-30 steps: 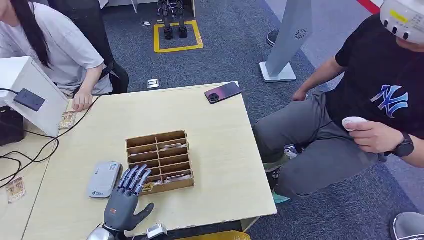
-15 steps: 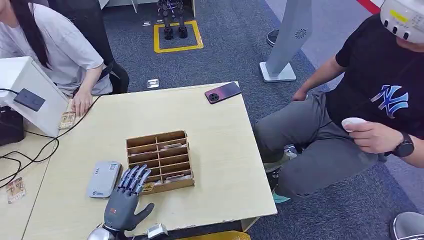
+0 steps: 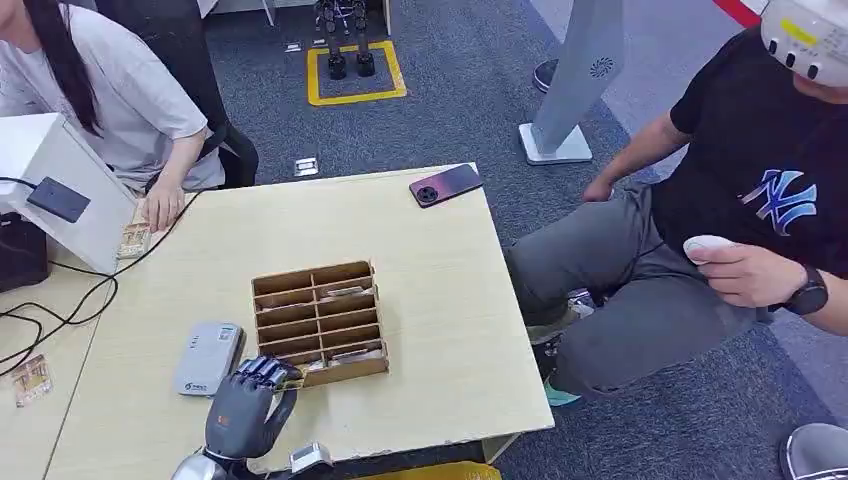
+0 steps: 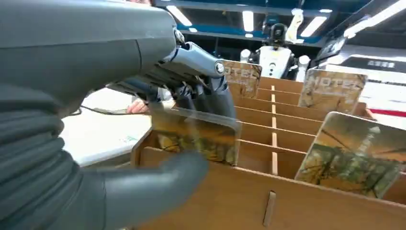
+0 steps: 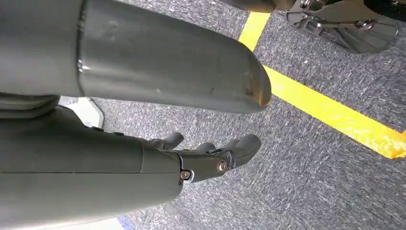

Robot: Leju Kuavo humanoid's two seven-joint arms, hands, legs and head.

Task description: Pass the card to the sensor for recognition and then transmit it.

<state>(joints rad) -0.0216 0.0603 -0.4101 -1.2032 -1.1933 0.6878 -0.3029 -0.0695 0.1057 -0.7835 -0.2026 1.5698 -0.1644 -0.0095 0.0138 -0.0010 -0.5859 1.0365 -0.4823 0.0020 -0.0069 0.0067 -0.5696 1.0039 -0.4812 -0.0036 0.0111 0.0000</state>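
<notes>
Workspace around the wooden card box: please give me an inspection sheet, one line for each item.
Surface: light wooden table, with a second table butted against its side.
Job's things: wooden card box with cards standing in its slots; the card at the near corner slot; grey sensor flat beside the box.
Clutter: phone at the far edge; loose cards on the side table; white box.
Robot hands: left robot hand fingers curled over the box corner, pinching the card; right robot hand hanging over carpet, holding nothing.
Cables: black cables across the side table.
Surroundings: two seated people; yellow floor marking.
</notes>
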